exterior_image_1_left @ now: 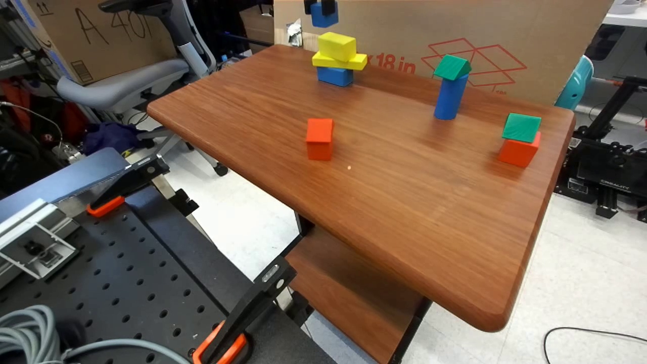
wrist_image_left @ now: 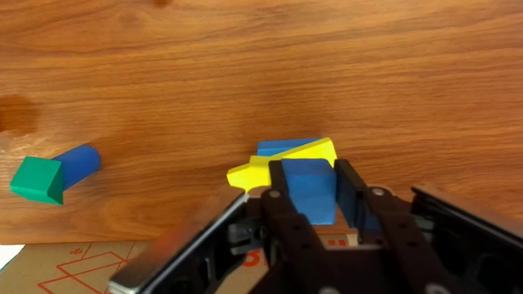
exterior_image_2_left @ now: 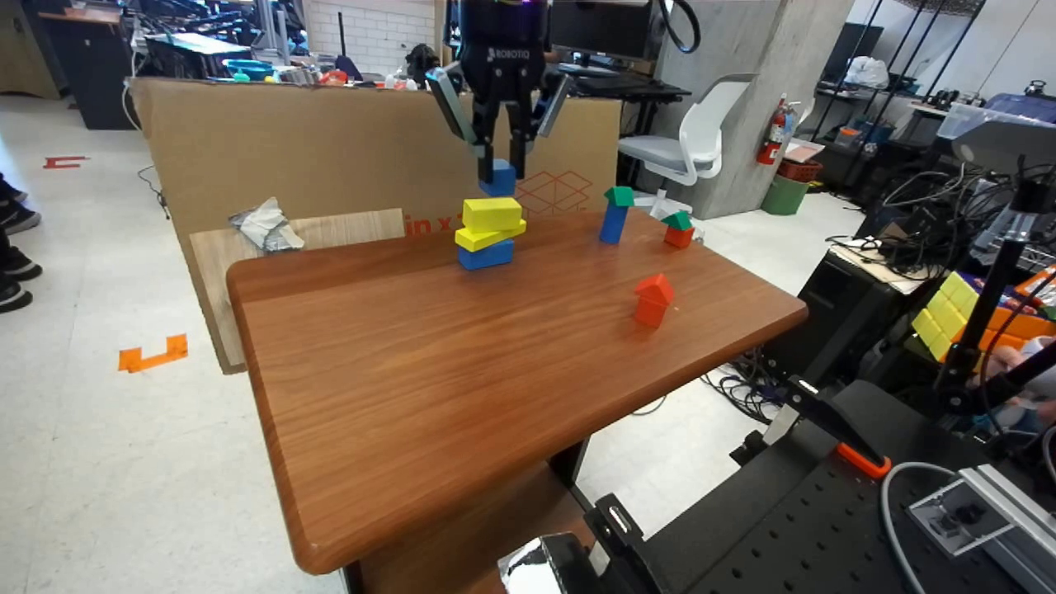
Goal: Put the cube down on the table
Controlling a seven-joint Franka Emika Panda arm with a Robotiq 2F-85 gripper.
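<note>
The blue cube [exterior_image_1_left: 324, 16] is held in the air above the far part of the wood-grain table [exterior_image_1_left: 404, 202]. It also shows in an exterior view [exterior_image_2_left: 498, 181] and in the wrist view [wrist_image_left: 311, 196]. My gripper [exterior_image_2_left: 501, 167] points down and is shut on the cube, with one finger on each side of it. In the wrist view the gripper [wrist_image_left: 309, 164] and cube cover part of a stack below. A gap shows between the cube and the top of that stack in an exterior view. The gripper's upper part is out of view there.
The stack has a yellow block [exterior_image_1_left: 337, 46], a flat yellow block [exterior_image_1_left: 339, 61] and a blue block [exterior_image_1_left: 334, 76]. A tall blue block [exterior_image_1_left: 451, 98] bears a green roof. Orange-red blocks stand nearer [exterior_image_1_left: 319, 141] and at the side [exterior_image_1_left: 519, 151]. Cardboard [exterior_image_2_left: 330, 157] stands behind the table.
</note>
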